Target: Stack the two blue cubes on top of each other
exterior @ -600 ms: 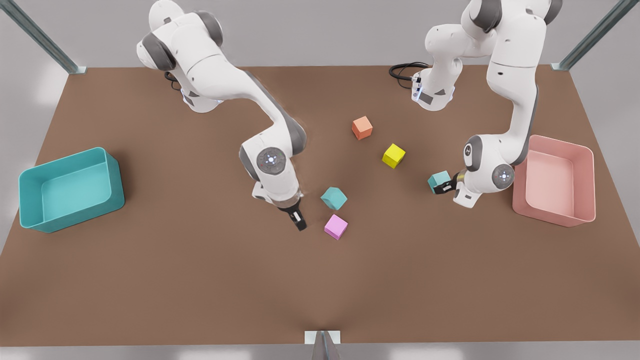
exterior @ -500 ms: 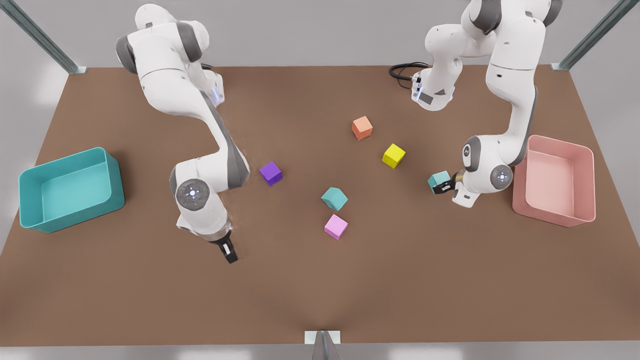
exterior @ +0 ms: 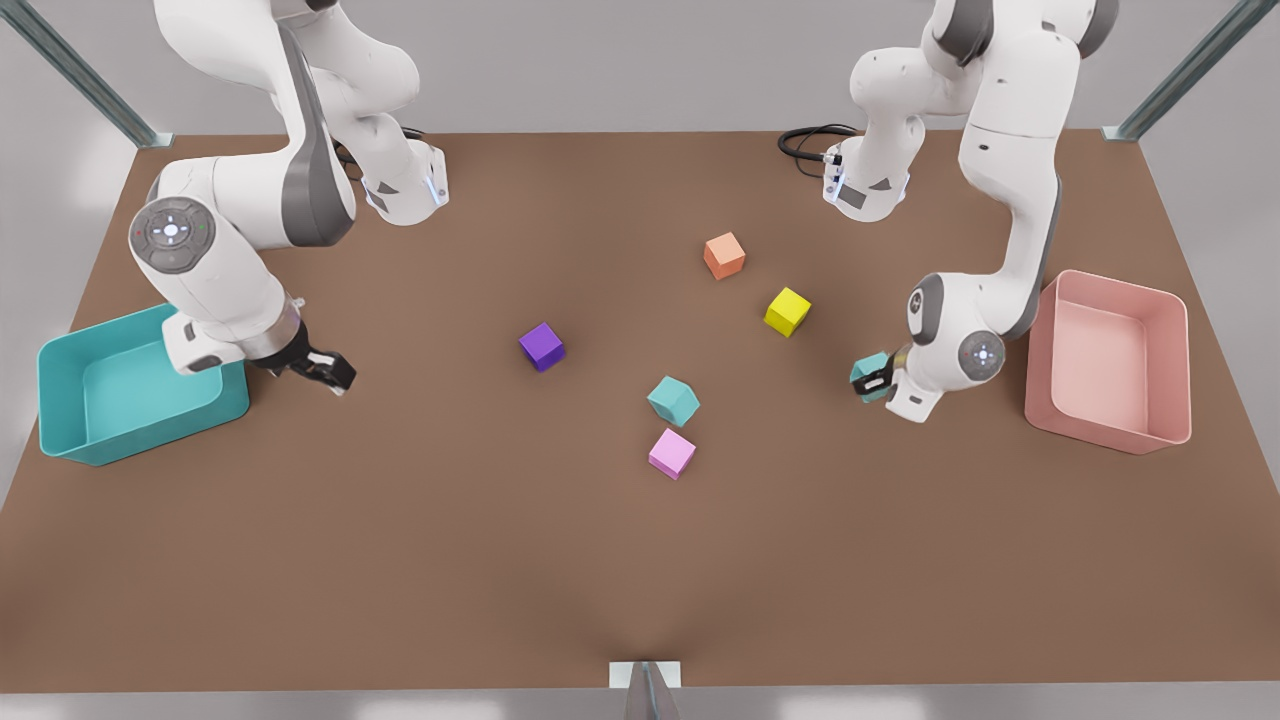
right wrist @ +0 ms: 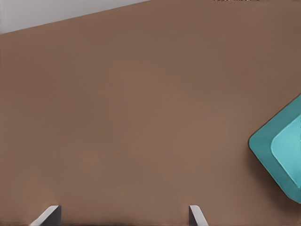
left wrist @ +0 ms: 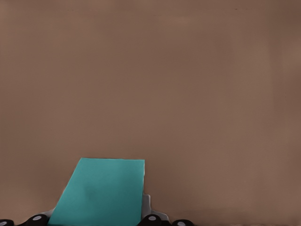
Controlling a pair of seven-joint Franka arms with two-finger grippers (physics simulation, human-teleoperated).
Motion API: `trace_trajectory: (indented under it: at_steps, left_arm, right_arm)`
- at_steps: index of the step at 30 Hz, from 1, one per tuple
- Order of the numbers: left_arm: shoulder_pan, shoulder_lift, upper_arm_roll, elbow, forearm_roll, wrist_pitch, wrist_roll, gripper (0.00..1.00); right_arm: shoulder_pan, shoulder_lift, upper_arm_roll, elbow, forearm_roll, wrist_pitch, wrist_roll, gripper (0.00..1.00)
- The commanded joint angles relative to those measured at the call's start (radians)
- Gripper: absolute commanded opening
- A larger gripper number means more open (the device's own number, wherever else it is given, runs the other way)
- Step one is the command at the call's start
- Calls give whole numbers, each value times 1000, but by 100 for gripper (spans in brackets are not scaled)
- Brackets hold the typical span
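One blue cube [exterior: 673,400] rests on the brown table near its middle, just behind a pink cube [exterior: 671,453]. The other blue cube [exterior: 866,371] is off the table, and my left gripper [exterior: 872,384] is shut on it at the front view's right. In the left wrist view this cube [left wrist: 101,190] sits between the fingers, above bare table. My right gripper [exterior: 333,374] hangs open beside the teal bin [exterior: 150,425] at the front view's left. Its fingertips [right wrist: 47,215] stand wide apart with nothing between them.
A purple cube [exterior: 542,346], an orange cube [exterior: 724,255] and a yellow cube [exterior: 787,311] lie around the table's middle. A pink bin [exterior: 1100,425] stands close beside the left arm. A corner of the teal bin [right wrist: 277,155] shows in the right wrist view.
The right arm has swung from beside the middle blue cube across to the teal bin, uncovering the purple cube. The left gripper has shifted slightly with its blue cube.
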Motion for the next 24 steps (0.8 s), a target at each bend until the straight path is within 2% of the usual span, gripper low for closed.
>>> trace_trajectory:
  at_steps: [1,4,6,7,11,13,18,24]
  left_arm:
    - [-23,6,-20,186,-3,-322,-21,59]
    - [-195,98,-29,414,-6,-342,-287,59]
    - [-235,264,-126,627,-3,-341,-522,59]
    - [-252,301,-155,668,-3,-341,-599,59]
    - [-264,324,-178,630,-3,-347,-653,59]
    - [-267,321,-194,572,-3,-249,-659,59]
    - [-264,339,-237,572,-6,-212,-660,59]
    - [-273,376,-237,582,8,-120,-657,59]
  right_arm:
    - [-2,0,0,-1,1,-31,-671,100]
    - [-2,0,-2,0,-1,-29,-671,100]
    - [-2,0,-2,0,-5,-27,-671,100]
    - [-2,0,-2,0,-5,-26,-671,100]
    - [-2,5,-2,2,-10,-26,-671,100]
    - [-2,7,-2,2,-7,-24,-670,100]
    - [-2,10,-2,0,-7,-18,-670,100]
    - [-2,17,-2,0,-5,-12,-670,100]
